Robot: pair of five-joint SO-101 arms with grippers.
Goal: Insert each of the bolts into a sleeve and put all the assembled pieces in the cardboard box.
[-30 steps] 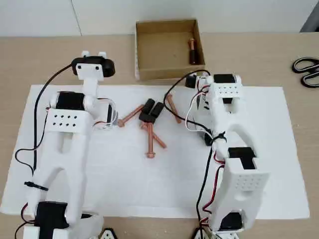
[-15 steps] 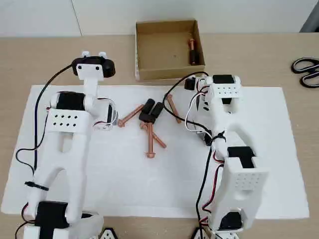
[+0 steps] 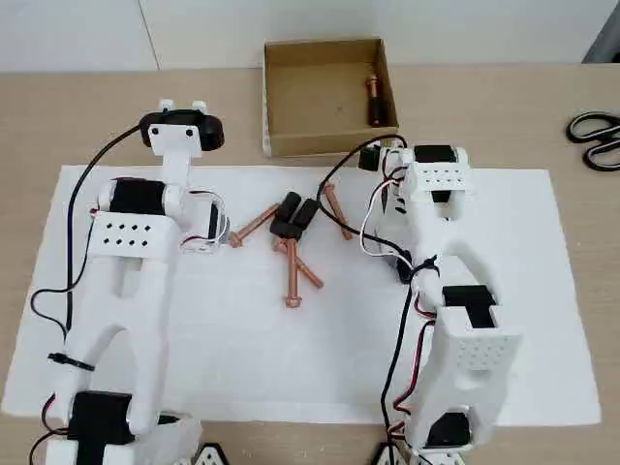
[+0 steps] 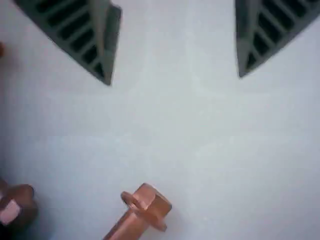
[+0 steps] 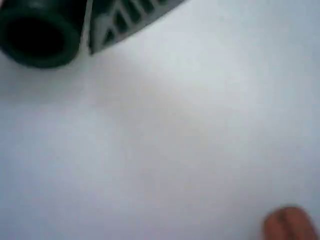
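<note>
In the high view, several copper bolts lie mid-sheet, one (image 3: 254,225) pointing toward my left gripper (image 3: 221,231). Three black sleeves (image 3: 295,215) rest together among them. In the left wrist view my left gripper (image 4: 172,75) is open just above the paper, with that bolt's hex head (image 4: 145,205) close in front of its tips. My right gripper (image 5: 60,40) is shut on a black sleeve (image 5: 37,32), whose open end faces the camera beside one finger (image 5: 125,20). One assembled piece (image 3: 373,100) lies in the cardboard box (image 3: 291,145).
A white paper sheet (image 3: 242,358) covers the table under both arms. Scissors (image 3: 596,136) lie at the far right edge. A black cable (image 3: 339,218) from the right arm loops over the bolts. A copper tip (image 5: 290,222) shows in the right wrist view.
</note>
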